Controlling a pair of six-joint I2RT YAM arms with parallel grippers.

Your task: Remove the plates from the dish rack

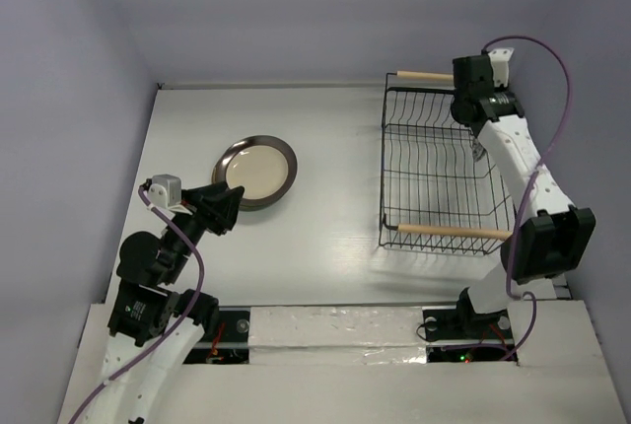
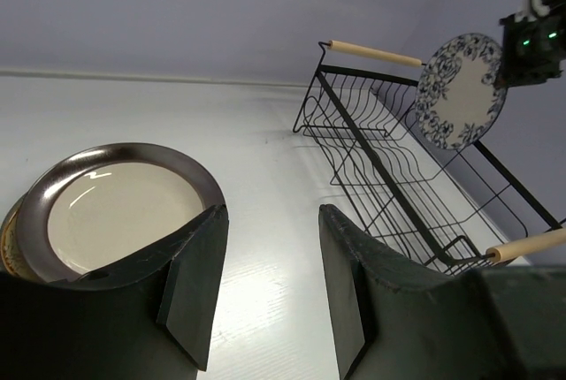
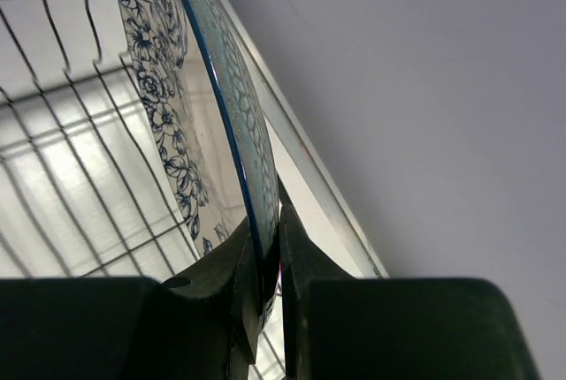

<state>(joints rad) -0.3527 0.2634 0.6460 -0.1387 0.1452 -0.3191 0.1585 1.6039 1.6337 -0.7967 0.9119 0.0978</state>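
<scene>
Right pincer [image 3: 268, 261] pinching floral plate [image 3: 159, 106] upright, arm extended along rack [image 1: 384, 168]

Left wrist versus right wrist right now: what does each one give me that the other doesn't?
Left wrist only: the dark-rimmed plate lying on the table, the open left pincer, and both wooden handles of the rack. Right wrist only: a close-up of the right pincer shut on the floral plate at its rim. Both: the floral plate and the rack's wires.
</scene>
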